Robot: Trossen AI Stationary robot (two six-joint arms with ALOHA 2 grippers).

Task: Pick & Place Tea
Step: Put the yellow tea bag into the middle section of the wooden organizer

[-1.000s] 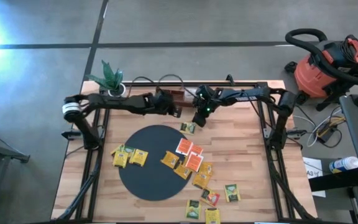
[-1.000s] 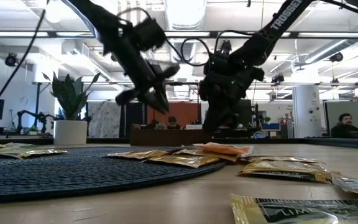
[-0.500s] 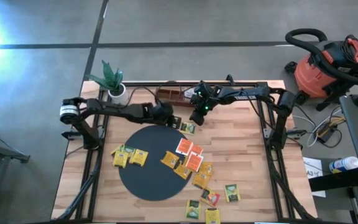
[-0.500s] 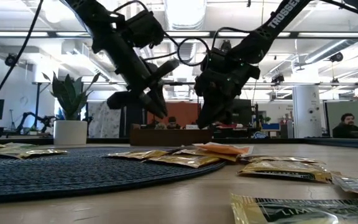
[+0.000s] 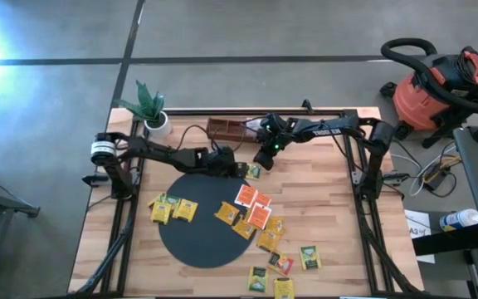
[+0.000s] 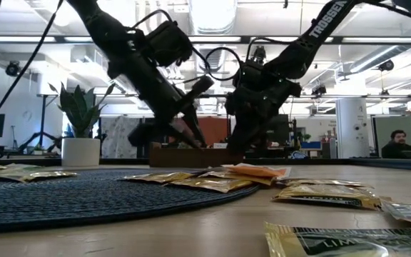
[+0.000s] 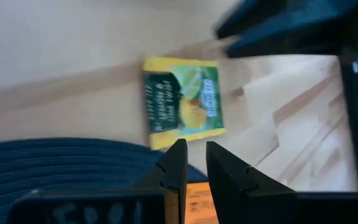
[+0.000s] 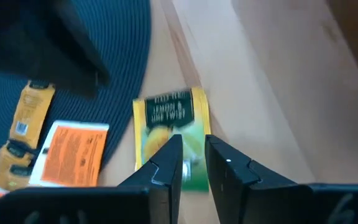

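A green-and-yellow tea packet (image 5: 253, 171) lies flat on the wood just beyond the far rim of the black round mat (image 5: 197, 237). My left gripper (image 5: 238, 168) hovers by its mat side, and the packet (image 7: 182, 102) shows ahead of its fingers. My right gripper (image 5: 260, 161) slants down over the same packet (image 8: 170, 127) from the far right. Each gripper (image 7: 196, 163) (image 8: 193, 157) shows a narrow gap with nothing in it. More tea packets (image 5: 251, 214) lie on the mat and to its right.
The brown wooden tray (image 5: 226, 129) stands at the far edge behind both grippers, and a potted plant (image 5: 149, 108) sits at the far left corner. Two yellow packets (image 5: 173, 209) lie on the mat's left rim. Several more (image 5: 282, 270) lie near the front right.
My left gripper has come down and toward the table's near right, from beside the tray to the green-and-yellow packet, rolling its wrist on the way. Its finger gap looks unchanged. The packet has not moved.
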